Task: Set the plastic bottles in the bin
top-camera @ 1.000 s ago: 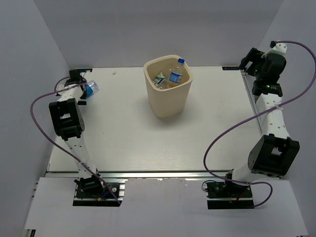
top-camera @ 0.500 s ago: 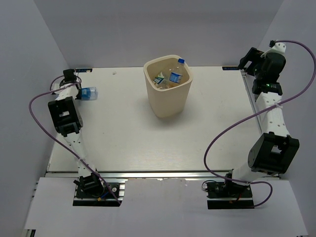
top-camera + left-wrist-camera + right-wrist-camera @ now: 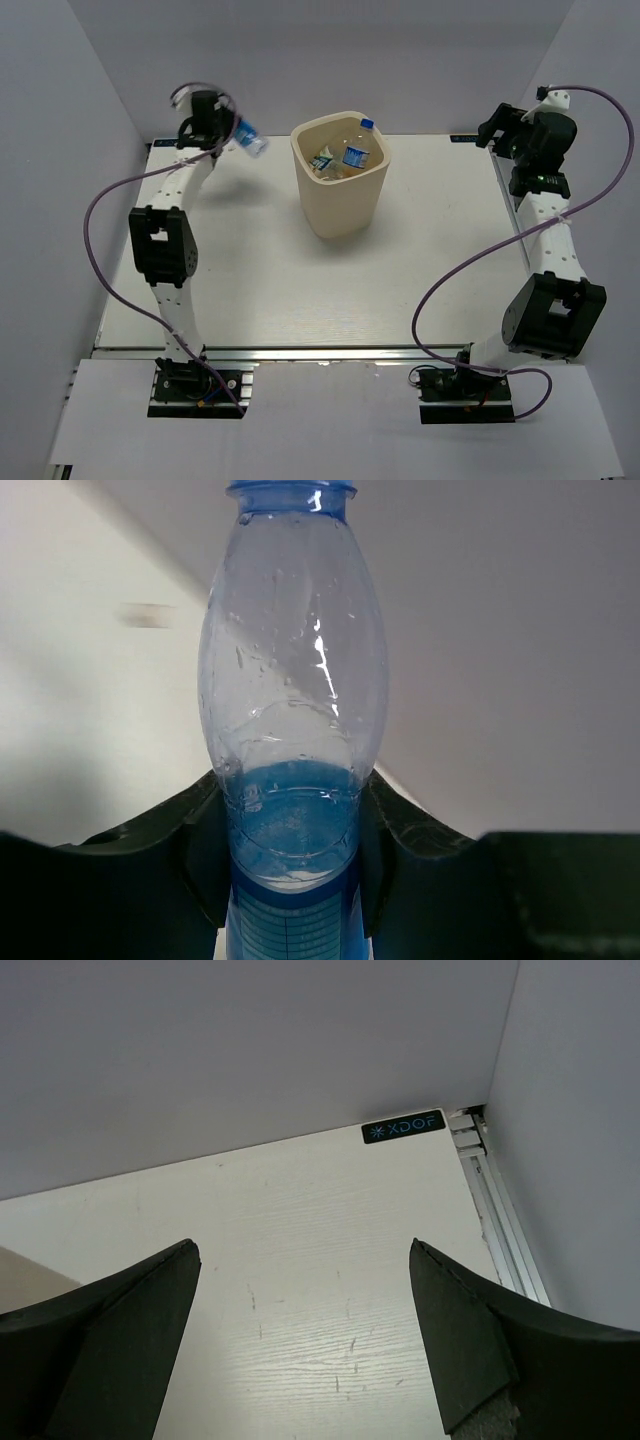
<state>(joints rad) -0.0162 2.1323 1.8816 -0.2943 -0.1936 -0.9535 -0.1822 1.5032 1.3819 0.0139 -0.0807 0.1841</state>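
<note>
The left end effector (image 3: 290, 825) clamps a clear bottle (image 3: 292, 680) — the right end effector (image 3: 302, 1260) gapes wide.

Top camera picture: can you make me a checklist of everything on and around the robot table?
Surface: white wood-grain table, faint scuffs.
Job's things: cream bin mid-table with bottles inside; one clear bottle lifted to its left.
Clutter: nothing seen.
Grippers: left gripper shut on the clear bottle; right gripper open, holding nothing.
Cables: purple cables loop from each arm.
Surroundings: plain grey walls.
</note>
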